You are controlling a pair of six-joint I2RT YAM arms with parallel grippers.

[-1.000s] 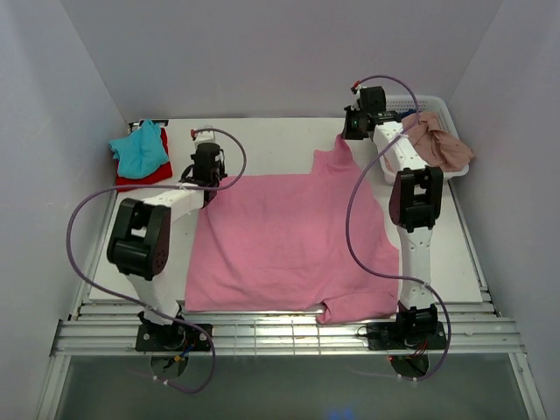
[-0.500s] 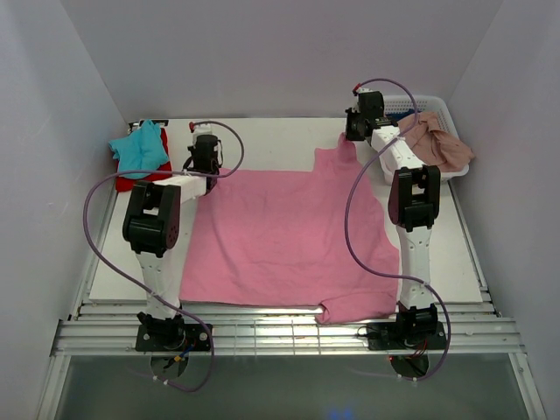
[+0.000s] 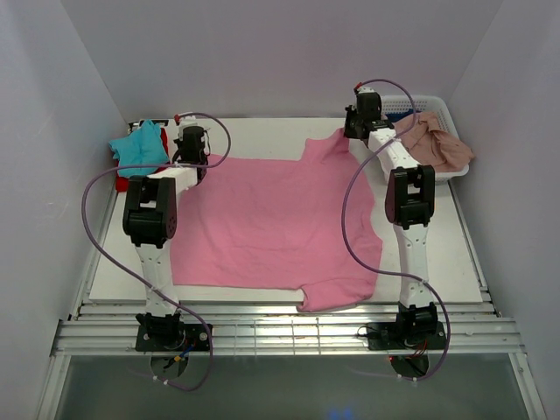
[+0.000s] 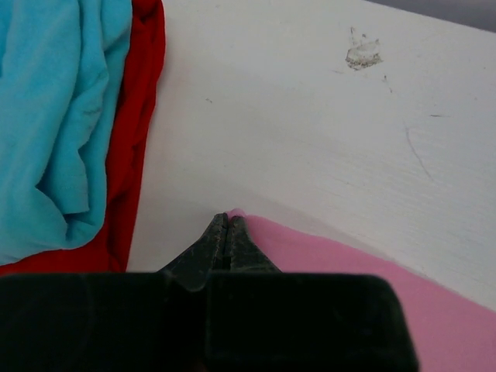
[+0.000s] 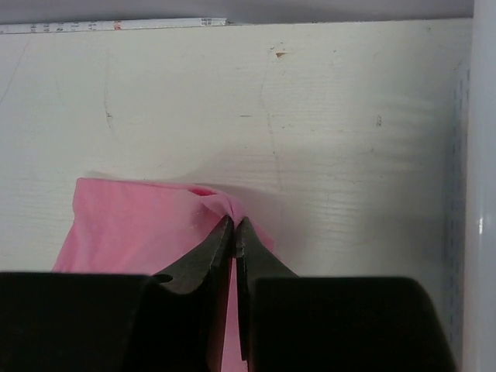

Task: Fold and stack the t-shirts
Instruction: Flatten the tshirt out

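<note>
Along the far edge of the table (image 3: 262,131), pinches the bright pink t-shirt (image 3: 271,227) at both far corners, with the left gripper (image 4: 227,221) closed tight on the left corner and the right gripper (image 5: 234,225) closed tight on a bunched right corner. Lies spread flat, reaching from both sets of fingers back toward the arm bases, held edge running left to right. Sits equally near each arm; probably calls for a matched two-arm fold toward the near edge.

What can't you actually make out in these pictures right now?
Top view: red t-shirt mostly hidden under the teal t-shirt and the left arm.
Top view: basket contents covered by the salmon t-shirt.
Wrist views: most of the pink t-shirt hidden behind the left gripper and right gripper.
</note>
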